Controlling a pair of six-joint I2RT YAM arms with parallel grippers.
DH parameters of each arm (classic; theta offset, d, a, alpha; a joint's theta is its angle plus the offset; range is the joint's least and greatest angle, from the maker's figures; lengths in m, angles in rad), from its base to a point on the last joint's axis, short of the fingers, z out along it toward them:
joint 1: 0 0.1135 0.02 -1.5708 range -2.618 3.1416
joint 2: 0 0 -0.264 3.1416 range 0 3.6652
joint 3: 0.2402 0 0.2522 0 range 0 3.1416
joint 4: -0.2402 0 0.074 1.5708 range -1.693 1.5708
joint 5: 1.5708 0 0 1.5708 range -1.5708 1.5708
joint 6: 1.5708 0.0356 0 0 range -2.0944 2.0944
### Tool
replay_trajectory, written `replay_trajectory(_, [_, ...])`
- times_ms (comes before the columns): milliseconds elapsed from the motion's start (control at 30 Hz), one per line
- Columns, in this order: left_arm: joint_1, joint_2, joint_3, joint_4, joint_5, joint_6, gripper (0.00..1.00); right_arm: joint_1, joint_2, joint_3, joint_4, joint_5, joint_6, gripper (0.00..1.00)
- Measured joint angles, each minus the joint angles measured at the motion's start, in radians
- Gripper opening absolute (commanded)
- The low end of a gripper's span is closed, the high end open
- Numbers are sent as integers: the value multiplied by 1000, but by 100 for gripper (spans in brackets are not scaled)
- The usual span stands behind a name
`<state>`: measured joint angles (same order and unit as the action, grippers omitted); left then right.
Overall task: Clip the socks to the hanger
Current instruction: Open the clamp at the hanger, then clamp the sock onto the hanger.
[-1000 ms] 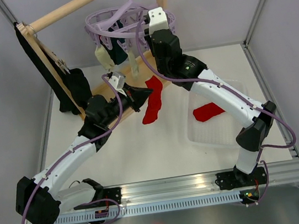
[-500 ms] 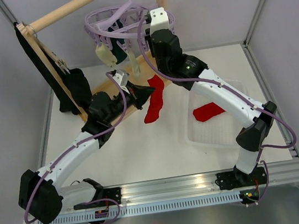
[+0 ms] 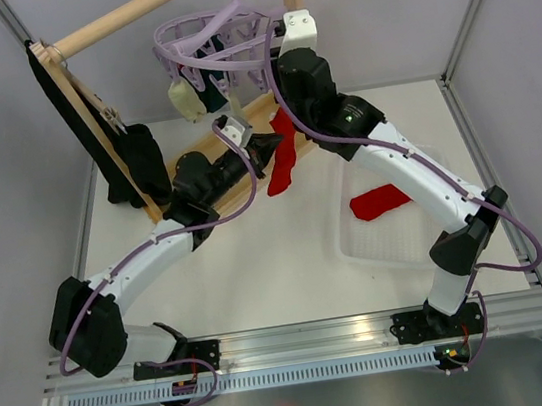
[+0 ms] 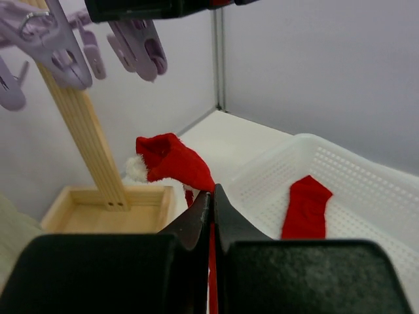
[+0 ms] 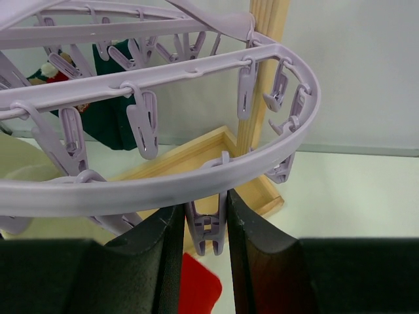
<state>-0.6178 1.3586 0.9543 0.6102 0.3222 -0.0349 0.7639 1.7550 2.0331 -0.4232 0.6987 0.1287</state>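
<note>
Socks sit in three places: one red sock (image 3: 281,166) with a white tuft hangs from the left tool (image 4: 213,195), whose jaws are pinched fully together on it, just below the lavender hanger (image 3: 221,65). A cream sock (image 3: 183,99) and a dark teal sock (image 3: 215,96) dangle from the hanger, and another red sock (image 3: 377,201) lies in the white basket (image 3: 359,251) on the table (image 3: 258,255). The right tool (image 5: 204,212), mostly closed, grips one clip (image 5: 207,230) on the hanger's outer ring, with a finger pressed against each side of it.
</note>
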Motion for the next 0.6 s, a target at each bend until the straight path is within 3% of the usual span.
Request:
replay_trajectory(267, [-2,89,97,23,-56,148,2,0,0,31,-42,-14,49,0])
replay_trajectory(600, [-10,126,159,23,-60,191,2,0,0,47,-68,-21,70,0])
